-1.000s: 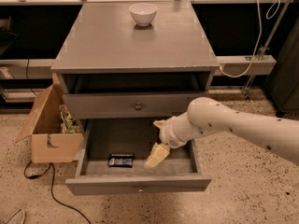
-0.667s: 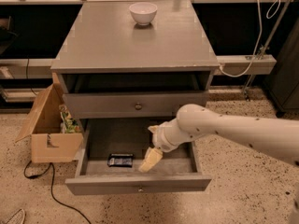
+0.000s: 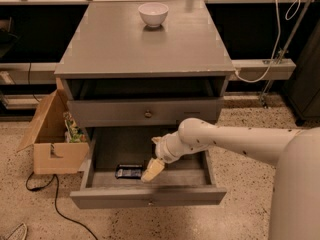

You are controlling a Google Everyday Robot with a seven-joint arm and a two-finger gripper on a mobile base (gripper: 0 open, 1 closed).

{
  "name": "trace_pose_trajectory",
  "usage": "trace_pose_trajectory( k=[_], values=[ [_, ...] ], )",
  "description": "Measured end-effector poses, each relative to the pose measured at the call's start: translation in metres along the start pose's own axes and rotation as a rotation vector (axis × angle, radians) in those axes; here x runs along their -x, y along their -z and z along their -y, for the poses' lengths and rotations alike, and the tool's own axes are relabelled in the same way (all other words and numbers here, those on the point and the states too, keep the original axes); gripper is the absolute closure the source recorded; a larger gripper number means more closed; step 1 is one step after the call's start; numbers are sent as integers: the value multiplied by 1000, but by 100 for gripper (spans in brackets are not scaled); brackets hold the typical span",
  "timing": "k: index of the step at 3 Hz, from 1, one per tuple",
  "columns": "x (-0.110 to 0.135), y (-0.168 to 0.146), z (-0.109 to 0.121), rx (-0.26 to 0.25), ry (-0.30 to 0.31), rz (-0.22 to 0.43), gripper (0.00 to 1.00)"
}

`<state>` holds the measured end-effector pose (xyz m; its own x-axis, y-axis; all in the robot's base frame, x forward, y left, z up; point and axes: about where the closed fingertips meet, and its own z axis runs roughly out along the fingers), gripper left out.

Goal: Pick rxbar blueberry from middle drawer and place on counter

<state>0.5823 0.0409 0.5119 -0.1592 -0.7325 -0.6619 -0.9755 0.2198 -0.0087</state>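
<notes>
Reaching into the open middle drawer (image 3: 150,196), the gripper (image 3: 152,170) has slid leftward over the last second and now hangs just beside the rxbar blueberry (image 3: 129,171). The bar lies flat on the drawer floor, out beyond the front edge of the counter (image 3: 145,49), nearer its front-left corner. The gripper is spread wide. The approach looks nearly finished, with the grasp still to come.

Pretty sure this is a robotics lab, not a home: speckled terrazzo floor (image 3: 242,216), open brown cardboard box (image 3: 56,156) sitting on it, loose black cable (image 3: 49,200), and the pale end effector (image 3: 151,170) down in the open grey wooden middle drawer (image 3: 150,197).
</notes>
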Motion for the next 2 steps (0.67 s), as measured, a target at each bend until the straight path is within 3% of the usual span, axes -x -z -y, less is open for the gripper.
trace_pose_trajectory(
  k=[2],
  values=[
    [-5, -16, 11, 7, -4, 5, 0]
  ],
)
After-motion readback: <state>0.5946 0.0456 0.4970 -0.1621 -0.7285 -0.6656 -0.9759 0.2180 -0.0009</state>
